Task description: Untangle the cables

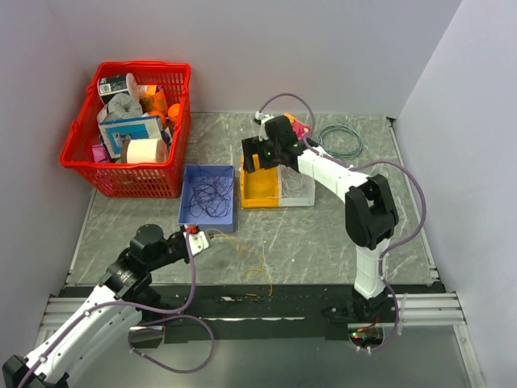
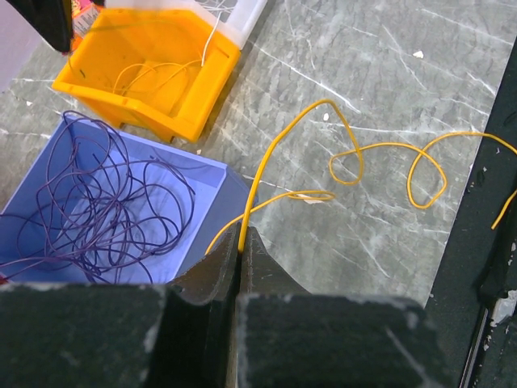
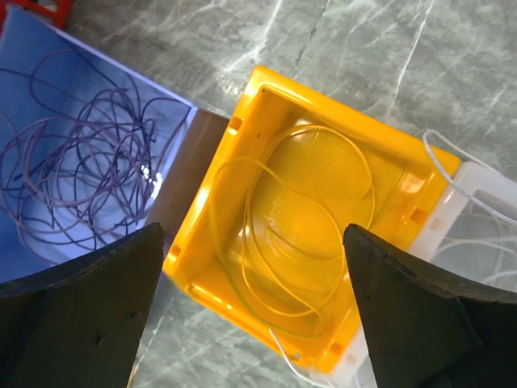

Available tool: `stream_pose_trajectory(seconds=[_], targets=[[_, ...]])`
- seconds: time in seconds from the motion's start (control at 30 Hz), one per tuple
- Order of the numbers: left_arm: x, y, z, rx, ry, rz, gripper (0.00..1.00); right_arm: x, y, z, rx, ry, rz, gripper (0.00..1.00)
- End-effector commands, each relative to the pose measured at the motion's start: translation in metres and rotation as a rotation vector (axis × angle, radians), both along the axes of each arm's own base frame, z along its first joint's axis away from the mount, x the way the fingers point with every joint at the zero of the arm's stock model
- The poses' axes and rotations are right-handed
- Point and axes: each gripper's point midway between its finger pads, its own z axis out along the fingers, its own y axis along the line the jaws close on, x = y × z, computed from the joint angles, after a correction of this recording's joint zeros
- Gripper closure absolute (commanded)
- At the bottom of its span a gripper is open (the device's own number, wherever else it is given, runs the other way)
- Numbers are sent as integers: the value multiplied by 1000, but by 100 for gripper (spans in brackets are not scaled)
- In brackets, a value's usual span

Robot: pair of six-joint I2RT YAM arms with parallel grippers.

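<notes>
With our left gripper [image 2: 241, 252] clamped on the thin yellow-orange wire [image 2: 380, 148] looping across the grey marbled table [image 2: 388, 65] towards its near edge, we should lift slowly, avoiding snags, towards the yellow plastic bin [image 3: 323, 101] beneath our wide-open right gripper [image 3: 254, 242].

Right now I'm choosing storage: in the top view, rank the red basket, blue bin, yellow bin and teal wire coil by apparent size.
1. red basket
2. blue bin
3. yellow bin, partly hidden
4. teal wire coil.
</notes>
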Motion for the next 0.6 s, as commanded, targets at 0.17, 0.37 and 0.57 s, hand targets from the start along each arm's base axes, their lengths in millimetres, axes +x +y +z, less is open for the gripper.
stream_pose_trajectory(seconds=[0.17,0.37,0.57], targets=[[3,-2,27,-76,-60,13,99,-88,10,172,177,-443,376,0],[0,-8,47,-150,-71,-5,99,-217,42,147,242,-541,828,0],[-6,-15,63,-204,-66,-44,99,-250,76,85,331,-375,832,0]])
